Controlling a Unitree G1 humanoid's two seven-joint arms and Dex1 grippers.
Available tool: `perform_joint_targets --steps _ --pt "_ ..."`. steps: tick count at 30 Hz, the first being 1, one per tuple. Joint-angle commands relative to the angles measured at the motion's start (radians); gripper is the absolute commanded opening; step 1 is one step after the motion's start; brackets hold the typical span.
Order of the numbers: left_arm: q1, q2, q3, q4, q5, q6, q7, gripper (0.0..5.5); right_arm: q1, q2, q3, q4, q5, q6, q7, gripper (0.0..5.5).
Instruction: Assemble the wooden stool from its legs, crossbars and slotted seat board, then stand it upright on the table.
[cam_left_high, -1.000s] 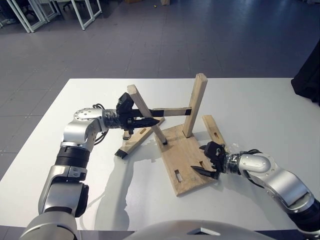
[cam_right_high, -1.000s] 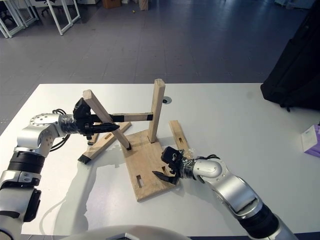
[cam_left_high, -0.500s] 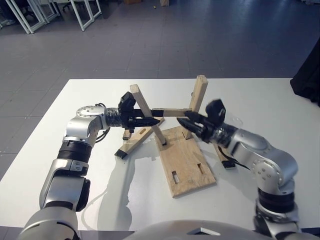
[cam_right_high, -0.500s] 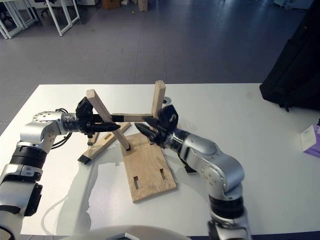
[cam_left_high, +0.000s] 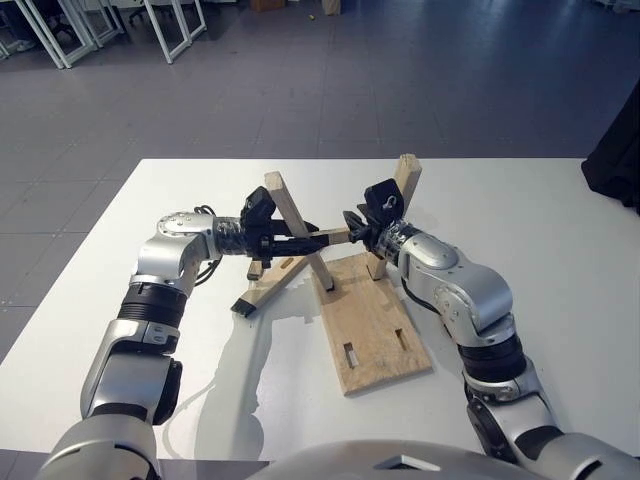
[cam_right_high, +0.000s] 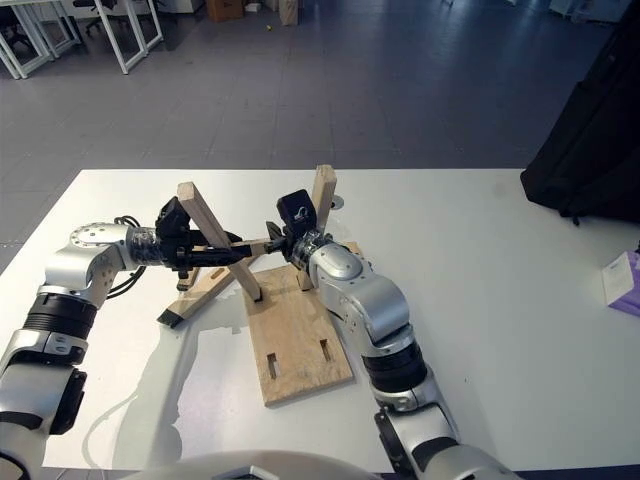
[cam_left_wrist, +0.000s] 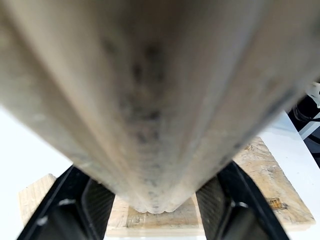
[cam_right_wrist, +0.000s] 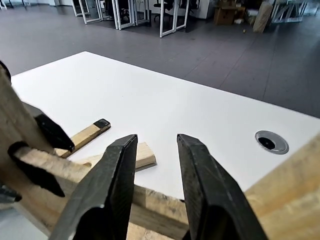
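With the board (cam_left_high: 375, 325) flat beneath my grippers, my left gripper (cam_left_high: 312, 240) clenched on the crossbar (cam_left_high: 338, 236) and my right gripper (cam_right_wrist: 156, 145) spread open astride its other end, I fear closing off-centre could wrench the crossbar loose or tip the leg (cam_left_high: 406, 172) just beyond.

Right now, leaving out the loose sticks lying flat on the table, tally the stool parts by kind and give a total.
Seat board: 1
Legs standing on it: 2 (leaning leg, near-upright leg)
Crossbar between them: 1
Total: 4
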Motion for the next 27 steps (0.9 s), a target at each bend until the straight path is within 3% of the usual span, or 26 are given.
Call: perform_joint_targets --steps 1,6,10,13,15,17,19,23,27 --pt "0.038 0.0 -0.026 0.025 0.079 0.009 0.036 2.04 0.125 -0.061 0.06 0.094 -0.036 0.083 0.035 1.43" --pt "0.039 0.011 -0.156 0.051 0.241 -0.021 0.092 2.04 0.075 0.033 -0.037 0.058 0.01 -0.003 0.058 1.43" --pt "0.06 0.014 -0.265 0.08 0.344 -0.043 0.142 2.04 0.056 0.038 -0.124 -0.048 0.063 0.022 0.089 1.43" --pt "0.086 0.035 -0.302 0.099 0.359 -0.05 0.128 2.04 0.073 0.034 -0.283 -0.197 0.274 0.166 0.17 1.43" --pt "0.093 0.047 -0.312 0.104 0.347 -0.042 0.105 2.04 0.077 -0.007 -0.406 -0.275 0.447 0.28 0.244 1.43" --pt "0.087 0.051 -0.309 0.118 0.333 -0.039 0.093 2.04 0.102 -0.159 -0.525 -0.294 0.611 0.369 0.376 1.43" --pt "0.082 0.053 -0.295 0.126 0.317 -0.053 0.09 2.04 0.126 -0.295 -0.582 -0.246 0.614 0.395 0.431 1.43" --pt "0.055 0.053 -0.288 0.16 0.314 -0.115 0.064 2.04 0.129 -0.375 -0.505 -0.14 0.4 0.305 0.303 1.43" --pt "0.034 0.047 -0.297 0.182 0.311 -0.155 0.043 2.04 0.077 -0.383 -0.394 0.018 0.152 0.134 0.143 1.43"
